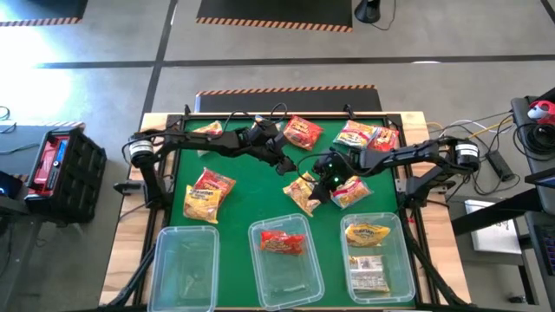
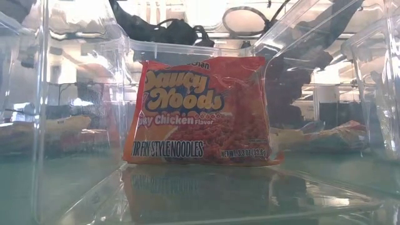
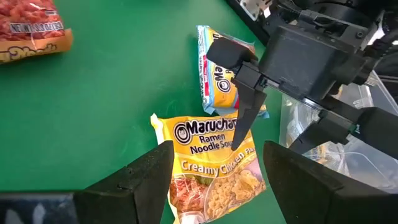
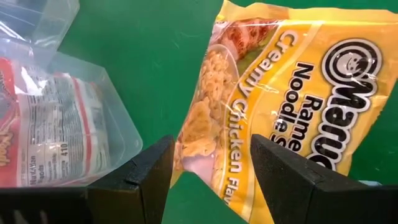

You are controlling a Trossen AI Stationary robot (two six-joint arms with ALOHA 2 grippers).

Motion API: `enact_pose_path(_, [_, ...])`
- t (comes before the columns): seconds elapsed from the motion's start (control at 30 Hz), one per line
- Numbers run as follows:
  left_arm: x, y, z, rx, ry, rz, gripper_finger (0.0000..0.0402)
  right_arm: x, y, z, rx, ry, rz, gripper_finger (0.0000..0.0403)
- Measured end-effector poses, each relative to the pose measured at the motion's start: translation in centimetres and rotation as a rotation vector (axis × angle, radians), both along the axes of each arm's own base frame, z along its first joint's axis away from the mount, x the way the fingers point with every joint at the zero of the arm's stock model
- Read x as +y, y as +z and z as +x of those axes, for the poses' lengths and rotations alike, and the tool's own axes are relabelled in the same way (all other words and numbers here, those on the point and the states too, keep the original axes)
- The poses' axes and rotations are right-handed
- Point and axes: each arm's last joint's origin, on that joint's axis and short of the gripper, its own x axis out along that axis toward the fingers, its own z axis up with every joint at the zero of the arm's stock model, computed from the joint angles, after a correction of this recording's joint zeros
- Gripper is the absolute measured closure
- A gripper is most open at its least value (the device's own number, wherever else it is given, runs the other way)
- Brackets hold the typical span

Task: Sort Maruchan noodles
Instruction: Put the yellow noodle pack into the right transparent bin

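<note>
Green table, three clear bins along the near edge. Left bin empty. Middle bin holding one red packet, seen upright in the low view, leaning against the bin wall. Right bin holding a yellow packet and another packet turned label-back. Sorting apparently by colour, one bin per kind; left bin likely reserved for a kind not yet placed.

Remaining packets loose on the table: one yellow and one red at left, one near the far left edge, one red at far centre, a small heap at far right, and a cluster at centre.

Both arms converged on the centre cluster. Left gripper just above the yellow creamy-chicken packet, fingers partly open, nothing between them. Right gripper over the same packet, fingers likewise apart and empty; one right fingertip close to the wrapper in the left wrist view, contact not certain. Blue-edged packet just beside it.

Judged: pre-grasp stage; about three packets sorted, most still out. Risk: two grippers crowding one packet; thin crinkly wrapper may slide rather than lift.
</note>
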Motion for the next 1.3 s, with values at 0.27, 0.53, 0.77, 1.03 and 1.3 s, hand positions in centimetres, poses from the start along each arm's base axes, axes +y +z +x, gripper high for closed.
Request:
enact_pose_path(0.27, [0.0, 0.1, 0.0, 0.003, 0.001, -0.003, 0.0171, 0.2, -1.6, 0.6, 0.046, 0.006, 0.022, 0.0200])
enact_pose_path(0.53, [-0.1, 0.4, -0.1, -0.007, 0.004, -0.003, 0.0171, -0.6, -2.6, 1.0, 0.071, -0.057, -0.066, 0.0200])
enact_pose_path(0.77, [-0.2, 0.4, -0.1, -0.007, 0.000, -0.004, 0.0170, -2.7, -3.0, 1.0, 0.066, -0.219, -0.164, 0.0200])
enact_pose_path(1.03, [-0.8, 0.1, -0.2, 0.041, -0.004, -0.012, 0.0171, -4.7, -2.7, 0.9, 0.036, -0.387, -0.142, 0.0200])
enact_pose_path(1.3, [-0.3, -1.4, 0.0, 0.120, 0.151, 0.016, 0.0170, -4.7, -0.6, 1.0, -0.087, -0.461, -0.056, 0.0200])
